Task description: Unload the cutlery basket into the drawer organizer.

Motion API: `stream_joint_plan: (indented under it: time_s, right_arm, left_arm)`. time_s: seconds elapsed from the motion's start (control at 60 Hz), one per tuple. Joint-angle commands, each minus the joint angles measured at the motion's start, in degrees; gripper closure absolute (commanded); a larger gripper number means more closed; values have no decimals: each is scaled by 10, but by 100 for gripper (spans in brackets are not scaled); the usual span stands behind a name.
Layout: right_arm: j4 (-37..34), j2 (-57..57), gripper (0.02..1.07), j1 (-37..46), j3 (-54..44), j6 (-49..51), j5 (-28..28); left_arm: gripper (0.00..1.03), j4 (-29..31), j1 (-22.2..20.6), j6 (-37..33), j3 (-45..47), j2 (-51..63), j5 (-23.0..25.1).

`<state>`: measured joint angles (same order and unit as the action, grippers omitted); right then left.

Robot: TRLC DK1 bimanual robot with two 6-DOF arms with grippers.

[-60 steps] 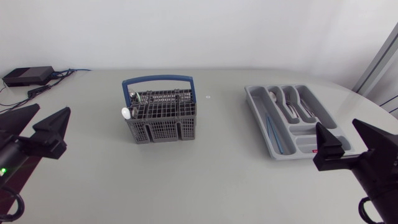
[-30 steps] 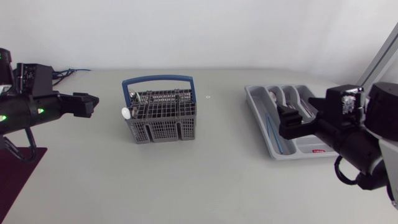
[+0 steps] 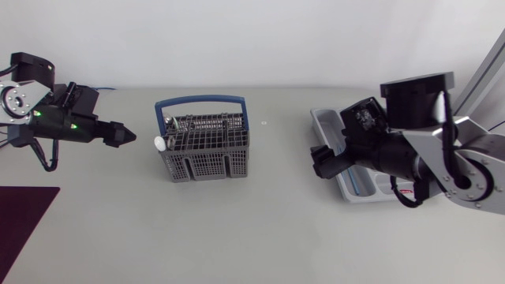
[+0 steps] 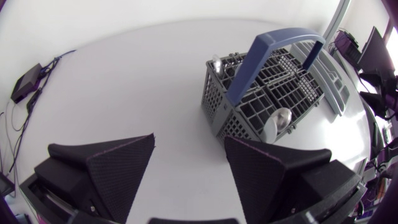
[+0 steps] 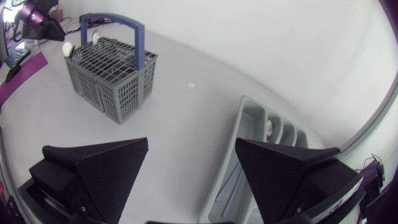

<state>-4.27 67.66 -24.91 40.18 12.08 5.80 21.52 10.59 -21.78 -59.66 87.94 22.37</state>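
Both pincers stand open with nothing between their fingers. The left pincer (image 3: 125, 136) (image 4: 188, 138) hangs over the left part of the desk (image 3: 237, 229), its tips turned toward the cutlery basket (image 3: 207, 150) and near the basket's left wall, apart from it. The right pincer (image 3: 319, 162) (image 5: 191, 142) hangs just beside the drawer organizer (image 3: 319, 122), on the side that faces the basket, and its arm covers much of the organizer from above.

The grey mesh basket (image 4: 261, 99) (image 5: 112, 74) sits upright a little left of the desk's middle, toward the far edge, with its blue handle (image 3: 201, 101) arched over it. Cutlery is standing in it: a pale rounded end (image 3: 159, 143) shows at its left wall, and the left wrist view shows a spoon bowl (image 4: 281, 121) above the mesh.

The grey organizer (image 5: 239, 124) lies flat toward the desk's right edge, well apart from the basket. A spoon (image 5: 268, 127) lies in one of its long compartments; what else it holds cannot be told. A small white dot (image 3: 263, 123) lies on the bare desk between basket and organizer, nearer the far edge.
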Motion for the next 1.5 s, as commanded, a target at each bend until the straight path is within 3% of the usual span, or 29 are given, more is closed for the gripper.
stream_joint_plan:
  time_s: [0.0, 0.217, 0.633, 0.9, 1.0, 1.133, 1.267, 1.483]
  right_arm:
    - [-12, 37, 7, 8, 24, 16, -29]
    - [-16, 101, 7, 1, 83, -14, -86]
    - [-31, 310, 7, -35, 292, -66, -120]
    - [-11, 398, 8, -55, 372, -64, -123]
    - [5, 423, 13, -63, 397, -54, -113]
    - [9, 455, 34, -65, 426, -42, -88]
    - [44, 476, 68, -65, 426, -25, -69]
    - [48, 478, 85, -53, 423, -22, -69]
  left_arm:
    - [17, -6, 7, -32, -34, 54, 17]
    - [17, -8, 6, -39, -85, 119, 67]
    - [17, -26, -32, -44, -121, 206, 68]
    - [17, -35, -57, -45, -129, 219, 69]
    - [17, -35, -62, -48, -130, 225, 72]
    - [17, -35, -67, -49, -128, 228, 73]
    - [18, -35, -78, -50, -121, 227, 73]
    - [18, -33, -94, -53, -106, 223, 73]
